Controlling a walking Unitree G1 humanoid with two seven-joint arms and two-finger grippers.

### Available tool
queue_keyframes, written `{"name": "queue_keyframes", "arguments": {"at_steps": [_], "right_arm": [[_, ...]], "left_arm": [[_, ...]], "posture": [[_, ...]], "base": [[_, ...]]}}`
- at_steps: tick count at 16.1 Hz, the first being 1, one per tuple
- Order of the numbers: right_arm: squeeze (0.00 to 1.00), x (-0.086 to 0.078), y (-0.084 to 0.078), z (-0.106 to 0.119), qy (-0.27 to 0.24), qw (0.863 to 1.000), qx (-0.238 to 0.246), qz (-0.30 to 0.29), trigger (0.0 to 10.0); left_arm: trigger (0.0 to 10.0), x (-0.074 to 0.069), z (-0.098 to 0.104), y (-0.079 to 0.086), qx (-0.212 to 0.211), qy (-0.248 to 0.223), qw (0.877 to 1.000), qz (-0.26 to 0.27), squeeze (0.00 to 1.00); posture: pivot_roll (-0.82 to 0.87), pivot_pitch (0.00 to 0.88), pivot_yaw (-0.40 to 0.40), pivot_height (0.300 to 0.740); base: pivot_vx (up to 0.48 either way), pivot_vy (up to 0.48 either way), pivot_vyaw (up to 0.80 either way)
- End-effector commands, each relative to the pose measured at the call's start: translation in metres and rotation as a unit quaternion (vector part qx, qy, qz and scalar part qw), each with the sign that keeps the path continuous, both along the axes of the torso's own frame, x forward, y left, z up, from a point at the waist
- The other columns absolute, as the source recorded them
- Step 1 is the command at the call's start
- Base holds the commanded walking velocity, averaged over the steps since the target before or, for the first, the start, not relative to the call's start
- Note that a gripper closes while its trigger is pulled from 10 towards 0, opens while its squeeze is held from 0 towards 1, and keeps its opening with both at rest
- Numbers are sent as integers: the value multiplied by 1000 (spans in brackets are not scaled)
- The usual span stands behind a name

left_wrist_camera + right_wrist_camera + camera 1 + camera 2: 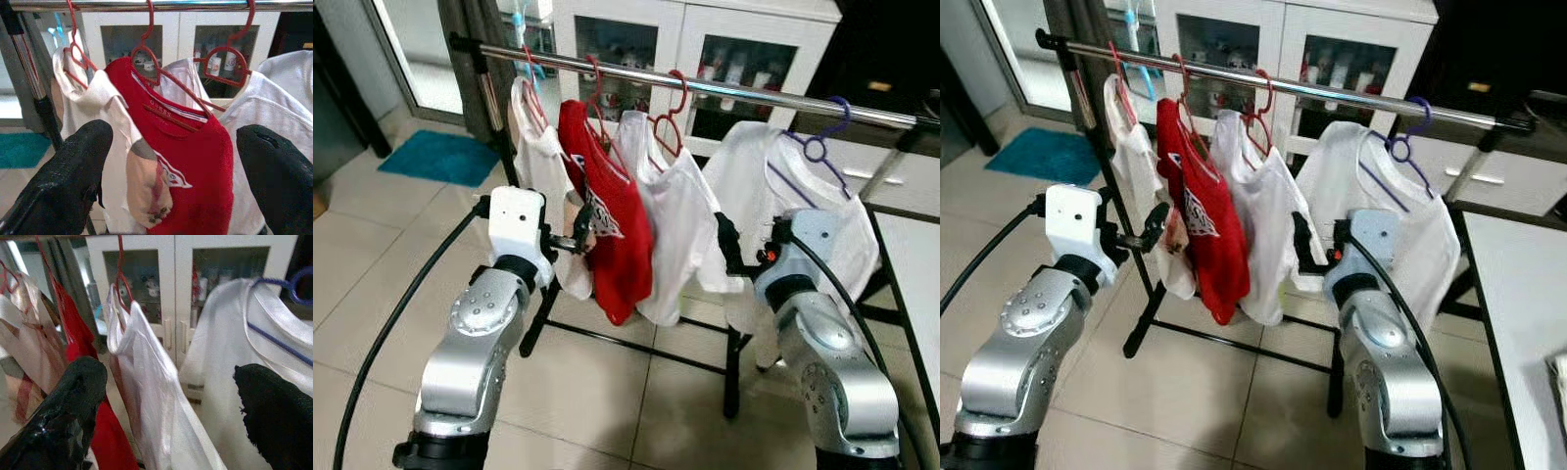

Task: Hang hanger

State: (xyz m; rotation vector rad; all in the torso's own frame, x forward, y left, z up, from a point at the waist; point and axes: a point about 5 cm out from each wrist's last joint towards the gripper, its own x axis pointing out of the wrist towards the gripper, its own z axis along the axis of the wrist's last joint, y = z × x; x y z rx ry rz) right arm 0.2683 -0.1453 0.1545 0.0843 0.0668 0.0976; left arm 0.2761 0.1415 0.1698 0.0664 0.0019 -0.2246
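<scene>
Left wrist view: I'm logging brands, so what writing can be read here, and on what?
"GUESS": neck label of the red shirt.
Chest print on the red shirt: too blurred to read.
Bottle labels in the cabinet: too small to read.

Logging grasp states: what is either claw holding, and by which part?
Nothing. The left claw and right claw are both open in front of the hanging shirts.
</scene>
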Motion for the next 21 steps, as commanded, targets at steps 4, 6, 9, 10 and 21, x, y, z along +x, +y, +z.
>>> {"name": "queue_keyframes", "arguments": {"at_steps": [4, 6, 9, 10, 21], "right_arm": [[0, 2, -4, 5, -14, 1000, -15, -6, 10000], [0, 2, -6, 4, -12, 1000, 15, -11, 10000], [0, 2, -9, 5, -14, 1000, 7, -15, 10000], [0, 2, -11, 5, -16, 1000, 5, -19, 10000], [0, 2, -19, 13, -23, 999, 0, -33, 10000]], "left_arm": [[10000, -3, 7, -3, 3, -10, 1000, -4, 0], [10000, -4, 6, -2, 6, -9, 1000, -5, 0], [10000, -4, 4, -2, 8, -4, 1000, -2, 0], [10000, -4, 4, -3, 8, -4, 1000, -1, 0], [10000, -2, 3, -13, 12, -8, 1000, -27, 0]], "posture": [[103, 17, -30, 740], [106, 26, -29, 740], [102, 33, -31, 740], [102, 34, -32, 740], [75, 27, -35, 740]], "base": [[345, 0, 555], [328, 0, 0], [316, 0, 0], [300, 0, 0], [0, -171, 0]]}}
